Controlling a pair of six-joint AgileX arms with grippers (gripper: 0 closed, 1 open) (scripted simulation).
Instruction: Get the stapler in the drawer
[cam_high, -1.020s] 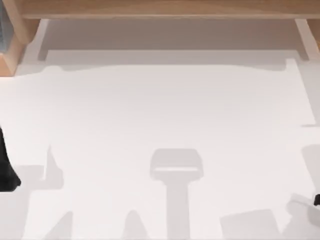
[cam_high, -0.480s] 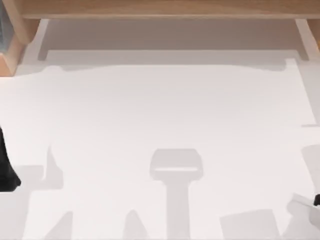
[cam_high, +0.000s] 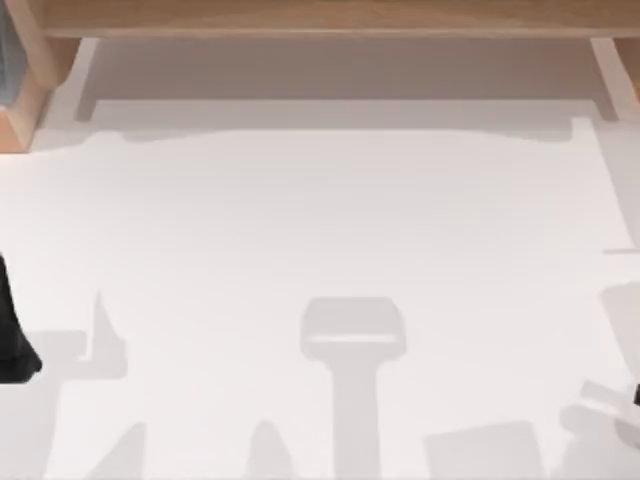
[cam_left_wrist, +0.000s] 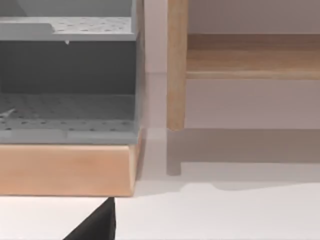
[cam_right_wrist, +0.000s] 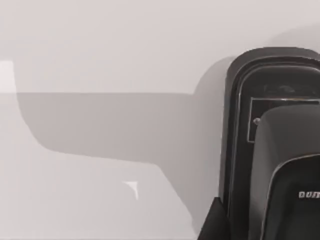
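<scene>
The right arm is easing toward the table's right edge: its shadow patches near the top view's lower right corner have shifted since half a second ago, while the left arm (cam_high: 12, 335) is sitting parked at the left edge. In the right wrist view the black stapler (cam_right_wrist: 272, 150) is lying on the white table (cam_high: 320, 220) close beneath the camera, so a pickup approach seems underway. I cannot tell either gripper's grip state. The grey drawer unit (cam_left_wrist: 67, 80) is waiting at the far left, well apart from the stapler.
</scene>
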